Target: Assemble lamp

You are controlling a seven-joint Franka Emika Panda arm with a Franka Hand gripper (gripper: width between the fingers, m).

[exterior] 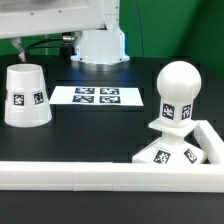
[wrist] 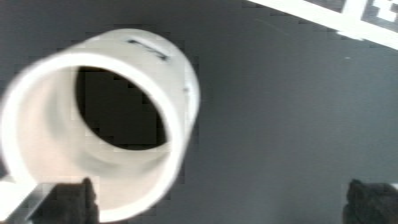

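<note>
The cup-like shade (exterior: 27, 97) stands with its wide end down at the exterior view's left. The wrist view looks down into its open top (wrist: 164, 95). My gripper (wrist: 217, 205) is open above it. One fingertip (wrist: 63, 200) is over the shade's rim and the other (wrist: 374, 200) is over bare table beside it. The gripper holds nothing. The round-headed bulb (exterior: 177, 92) stands upright on the square base (exterior: 172, 154) at the exterior view's right.
The marker board (exterior: 98, 96) lies between the shade and the bulb; its corner shows in the wrist view (wrist: 365, 12). A long white rail (exterior: 100, 178) runs along the front and turns up beside the base. The arm's pedestal (exterior: 100, 42) stands at the back.
</note>
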